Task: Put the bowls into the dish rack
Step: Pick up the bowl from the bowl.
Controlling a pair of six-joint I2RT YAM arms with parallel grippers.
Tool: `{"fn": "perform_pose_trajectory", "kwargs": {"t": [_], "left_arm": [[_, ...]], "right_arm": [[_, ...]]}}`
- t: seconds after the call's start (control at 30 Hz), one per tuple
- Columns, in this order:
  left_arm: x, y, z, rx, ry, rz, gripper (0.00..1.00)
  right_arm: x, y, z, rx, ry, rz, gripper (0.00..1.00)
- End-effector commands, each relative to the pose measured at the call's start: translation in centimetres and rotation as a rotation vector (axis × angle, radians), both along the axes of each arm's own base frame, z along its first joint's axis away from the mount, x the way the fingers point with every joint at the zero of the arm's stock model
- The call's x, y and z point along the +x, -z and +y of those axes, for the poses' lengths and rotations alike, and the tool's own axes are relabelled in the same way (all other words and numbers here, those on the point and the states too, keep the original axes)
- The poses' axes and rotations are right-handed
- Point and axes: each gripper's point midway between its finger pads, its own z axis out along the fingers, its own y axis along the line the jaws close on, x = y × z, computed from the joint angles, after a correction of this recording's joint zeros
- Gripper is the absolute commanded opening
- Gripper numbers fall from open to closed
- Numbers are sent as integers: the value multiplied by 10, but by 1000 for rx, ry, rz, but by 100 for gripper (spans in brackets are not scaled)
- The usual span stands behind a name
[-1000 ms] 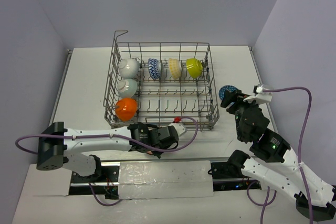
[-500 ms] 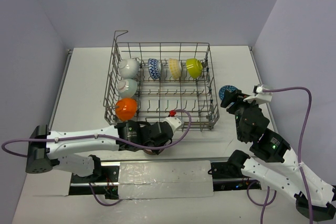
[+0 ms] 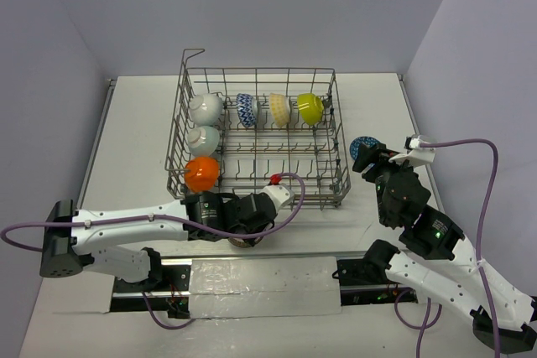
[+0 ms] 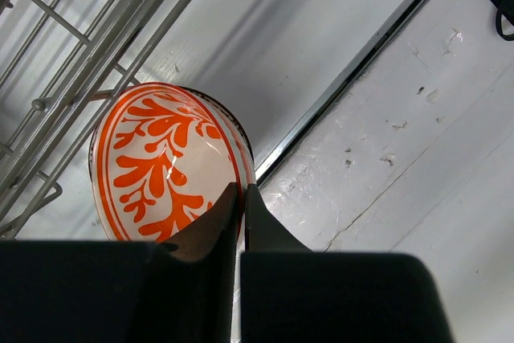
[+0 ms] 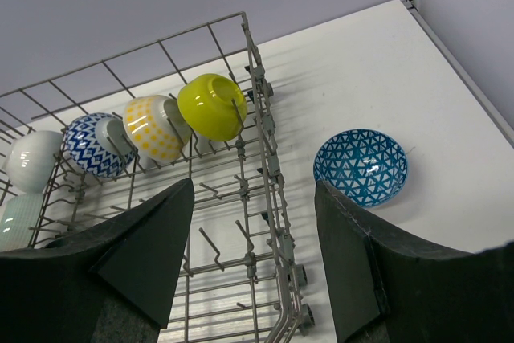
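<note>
The left gripper (image 4: 242, 192) has its jaws pressed nearly together on the rim of the red-white bowl (image 4: 165, 162), which sits tilted just outside the dish rack (image 3: 277, 165), at its near wall. The right gripper (image 5: 253, 198) hangs with jaws spread and empty. Beyond it, the blue-white bowl (image 5: 361, 166) sits on the table (image 5: 377, 70) beside the rack's right wall.

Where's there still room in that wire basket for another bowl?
In the dish rack, the middle and front rows are bare, from the orange bowl across to the right wall. The table left of the rack is open. Crowded: the left column and back row, and the front edge, where the left gripper pinches the red-white bowl.
</note>
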Motion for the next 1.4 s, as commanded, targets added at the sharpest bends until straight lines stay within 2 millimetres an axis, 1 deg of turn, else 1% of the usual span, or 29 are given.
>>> {"fn": "perform_pose_trajectory", "kwargs": {"t": [0.0,0.2,0.37,0.6,0.83,0.97,1.2,1.23,1.27,1.37], "left_arm": [[6,-9,-14,-49,-2,-32,0],[2,13,-14,0,14,-6,0],[1,22,-12,19,13,7,0],[0,26,-11,23,12,9,0],[-4,39,-10,54,23,36,0],[-5,42,-11,63,29,43,0],[-5,41,-13,57,28,32,0],[-5,41,-13,56,28,32,1],[-3,40,-13,57,23,26,5],[-3,40,-11,57,16,24,11]], "right_arm": [[-1,-4,-6,22,30,-15,69],[0,-3,-6,20,32,-14,69],[-1,-4,-6,21,32,-15,69],[0,-3,-5,16,30,-11,69],[0,-3,-5,18,31,-13,69],[0,-3,-5,16,32,-11,69],[0,-3,-5,16,30,-11,69],[0,-3,-5,17,31,-12,69],[0,-3,-5,16,30,-11,69],[0,-3,-5,17,32,-12,69]]}}
